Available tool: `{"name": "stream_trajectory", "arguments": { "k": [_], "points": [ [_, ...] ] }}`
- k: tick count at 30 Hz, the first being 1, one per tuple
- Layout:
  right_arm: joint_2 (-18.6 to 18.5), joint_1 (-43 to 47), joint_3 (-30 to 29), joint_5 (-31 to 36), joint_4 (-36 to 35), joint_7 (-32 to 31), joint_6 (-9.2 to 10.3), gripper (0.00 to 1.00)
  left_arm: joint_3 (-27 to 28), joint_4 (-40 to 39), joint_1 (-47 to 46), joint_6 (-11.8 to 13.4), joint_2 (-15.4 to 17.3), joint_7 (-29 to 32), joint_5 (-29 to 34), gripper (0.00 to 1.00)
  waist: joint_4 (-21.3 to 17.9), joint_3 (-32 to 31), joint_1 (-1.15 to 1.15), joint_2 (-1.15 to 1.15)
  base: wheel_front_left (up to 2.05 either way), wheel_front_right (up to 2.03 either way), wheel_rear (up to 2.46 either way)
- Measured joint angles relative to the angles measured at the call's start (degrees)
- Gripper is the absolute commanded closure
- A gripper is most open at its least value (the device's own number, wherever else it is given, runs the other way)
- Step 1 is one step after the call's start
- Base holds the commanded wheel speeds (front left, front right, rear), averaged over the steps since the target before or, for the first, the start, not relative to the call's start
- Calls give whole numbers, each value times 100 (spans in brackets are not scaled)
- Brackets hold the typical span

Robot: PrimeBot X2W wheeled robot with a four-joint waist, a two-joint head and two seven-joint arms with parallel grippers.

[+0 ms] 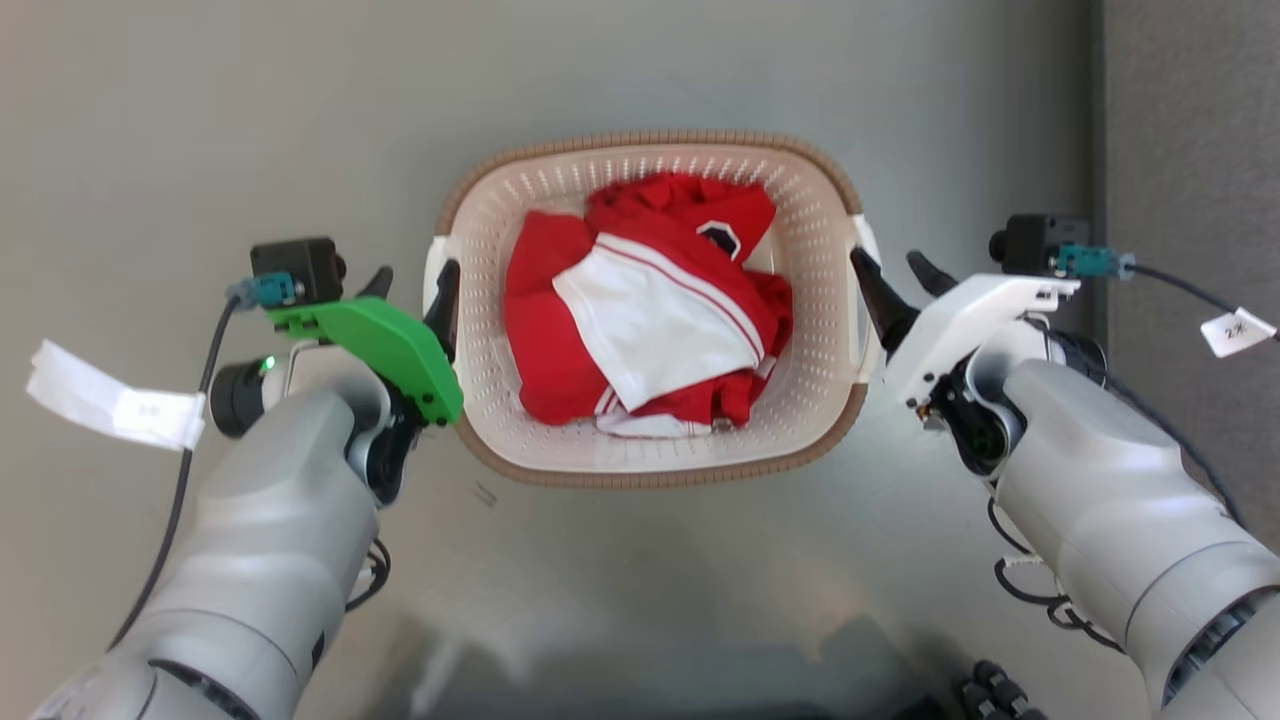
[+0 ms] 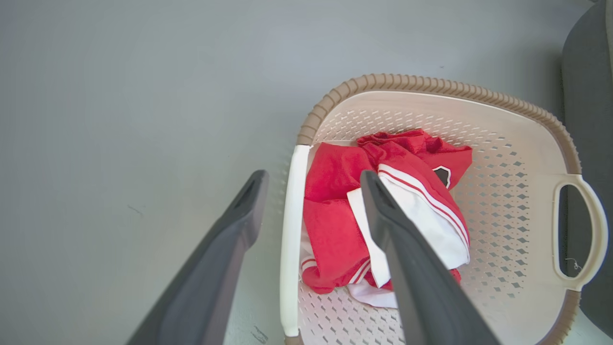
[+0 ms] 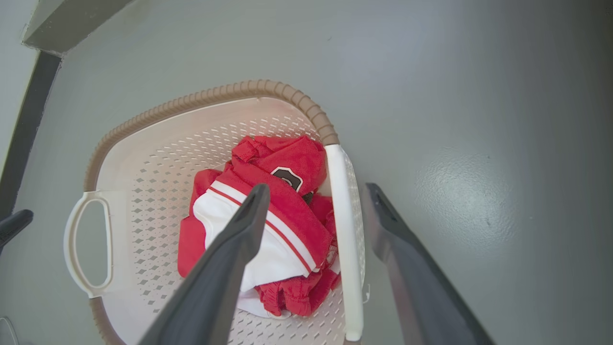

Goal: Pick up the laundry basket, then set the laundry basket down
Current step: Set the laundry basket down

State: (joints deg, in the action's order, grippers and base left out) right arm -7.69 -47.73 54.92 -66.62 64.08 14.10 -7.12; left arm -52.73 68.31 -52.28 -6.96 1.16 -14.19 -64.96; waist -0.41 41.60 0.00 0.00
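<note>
The laundry basket (image 1: 800, 405) is cream with perforated walls and a brown rim, and stands on the grey floor between my arms. It holds red and white clothes (image 1: 650, 310). My left gripper (image 1: 417, 275) is open, one finger inside the basket and one outside, astride the white left handle (image 2: 291, 230). In the left wrist view the left gripper (image 2: 313, 179) has that handle in its gap, untouched. My right gripper (image 1: 886, 258) is open too, astride the right handle (image 3: 344, 230). The right gripper (image 3: 317, 191) stands the same way in its wrist view.
A darker grey strip (image 1: 1190, 150) runs down the right side of the floor, close to my right arm. A dark rounded object (image 2: 591, 96) sits just beyond the basket's right handle. Paper tags (image 1: 115, 400) hang from the wrist cables.
</note>
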Motion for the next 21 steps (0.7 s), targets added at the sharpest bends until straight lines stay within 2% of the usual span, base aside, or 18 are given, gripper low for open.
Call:
{"name": "stream_trajectory", "arguments": {
  "k": [11,21],
  "points": [
    [-118,134,-58,179,-280,5,0,0,212,-94,206,-1,9,-4,-22,0,1,-834,0,0,0,0,0],
    [-194,299,-291,635,-758,7,0,0,775,-568,506,-2,320,-5,286,0,-10,-1645,0,0,0,0,0]
  ]
}}
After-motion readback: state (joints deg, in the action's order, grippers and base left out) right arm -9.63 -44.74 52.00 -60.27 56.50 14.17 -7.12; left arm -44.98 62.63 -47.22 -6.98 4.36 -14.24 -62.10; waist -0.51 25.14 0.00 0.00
